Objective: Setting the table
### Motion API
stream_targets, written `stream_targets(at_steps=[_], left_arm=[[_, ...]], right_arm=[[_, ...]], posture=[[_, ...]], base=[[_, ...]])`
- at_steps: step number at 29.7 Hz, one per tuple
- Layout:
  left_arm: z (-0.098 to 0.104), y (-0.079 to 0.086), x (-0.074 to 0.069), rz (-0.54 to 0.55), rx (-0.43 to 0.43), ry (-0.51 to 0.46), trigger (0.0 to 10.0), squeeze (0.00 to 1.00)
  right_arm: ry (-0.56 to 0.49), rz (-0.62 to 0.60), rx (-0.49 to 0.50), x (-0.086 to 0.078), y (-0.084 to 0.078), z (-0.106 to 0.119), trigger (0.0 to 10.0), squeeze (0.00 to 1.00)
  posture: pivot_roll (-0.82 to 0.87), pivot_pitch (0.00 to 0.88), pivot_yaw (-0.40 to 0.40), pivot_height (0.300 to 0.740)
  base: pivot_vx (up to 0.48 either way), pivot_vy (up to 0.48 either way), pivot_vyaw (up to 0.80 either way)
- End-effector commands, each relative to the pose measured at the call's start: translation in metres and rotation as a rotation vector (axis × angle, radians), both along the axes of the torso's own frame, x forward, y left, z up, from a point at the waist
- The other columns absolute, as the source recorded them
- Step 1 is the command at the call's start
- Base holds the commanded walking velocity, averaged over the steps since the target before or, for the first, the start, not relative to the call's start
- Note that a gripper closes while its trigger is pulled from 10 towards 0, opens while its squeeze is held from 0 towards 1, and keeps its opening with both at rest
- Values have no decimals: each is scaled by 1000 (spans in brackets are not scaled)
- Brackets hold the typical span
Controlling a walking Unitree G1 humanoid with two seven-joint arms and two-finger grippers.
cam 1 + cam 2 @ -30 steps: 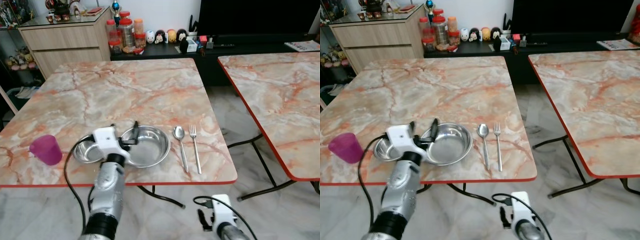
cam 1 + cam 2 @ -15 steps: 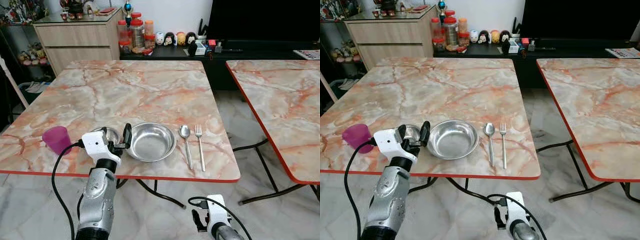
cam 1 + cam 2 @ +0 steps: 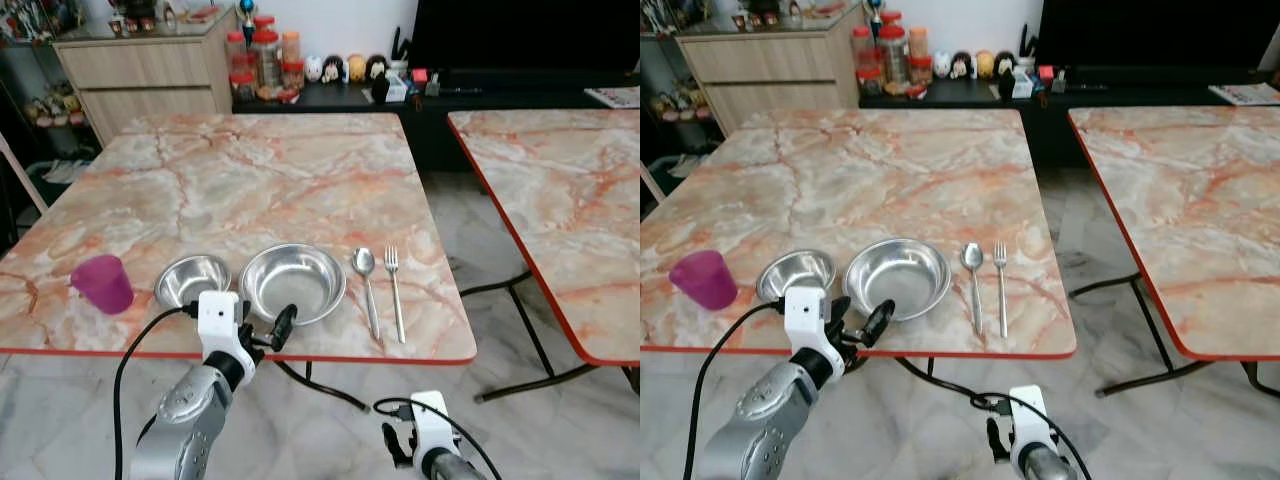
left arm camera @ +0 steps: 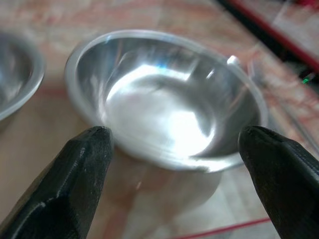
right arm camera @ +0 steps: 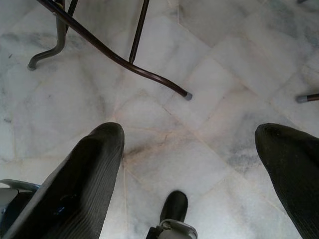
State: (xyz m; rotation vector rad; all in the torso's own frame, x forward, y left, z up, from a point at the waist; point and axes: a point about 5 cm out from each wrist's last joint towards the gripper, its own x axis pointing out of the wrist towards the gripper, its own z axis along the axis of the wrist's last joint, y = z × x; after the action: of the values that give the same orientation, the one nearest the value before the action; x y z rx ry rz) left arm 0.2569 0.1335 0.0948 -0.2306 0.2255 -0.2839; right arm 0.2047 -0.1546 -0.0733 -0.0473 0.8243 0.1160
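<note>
On the marble table (image 3: 250, 180), near its front edge, a purple cup (image 3: 102, 284), a small steel bowl (image 3: 192, 280), a large steel bowl (image 3: 293, 283), a spoon (image 3: 366, 290) and a fork (image 3: 393, 290) stand in a row from left to right. My left gripper (image 3: 265, 332) hovers at the table's near edge, just in front of the large bowl (image 4: 169, 94). It is open and holds nothing. My right gripper (image 5: 192, 164) hangs low over the floor, open and empty.
A second marble table (image 3: 560, 190) stands to the right across a narrow gap of floor. A wooden cabinet (image 3: 150, 75) and a dark low bench with jars and figurines (image 3: 300, 75) line the far wall. Table legs (image 5: 114, 55) cross the marble floor.
My left gripper has drawn back from the small bowl to the table's front edge, and now faces the large bowl. The small bowl stands free. The camera has shifted.
</note>
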Motion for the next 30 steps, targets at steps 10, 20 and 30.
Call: stream_targets(at_steps=[10,20,30], left_arm=[[17,9,5,109,-98,55,10000,0],[32,8,11,144,-174,90,10000,0],[38,10,18,182,-156,152,10000,0]], right_arm=[[0,0,6,0,0,0,10000,0],[-2,4,8,1,1,0,10000,0],[-2,-5,11,2,0,1,10000,0]], posture=[[150,0,10,736],[149,0,7,736],[141,0,13,736]], base=[[0,0,0],[0,0,0],[0,0,0]])
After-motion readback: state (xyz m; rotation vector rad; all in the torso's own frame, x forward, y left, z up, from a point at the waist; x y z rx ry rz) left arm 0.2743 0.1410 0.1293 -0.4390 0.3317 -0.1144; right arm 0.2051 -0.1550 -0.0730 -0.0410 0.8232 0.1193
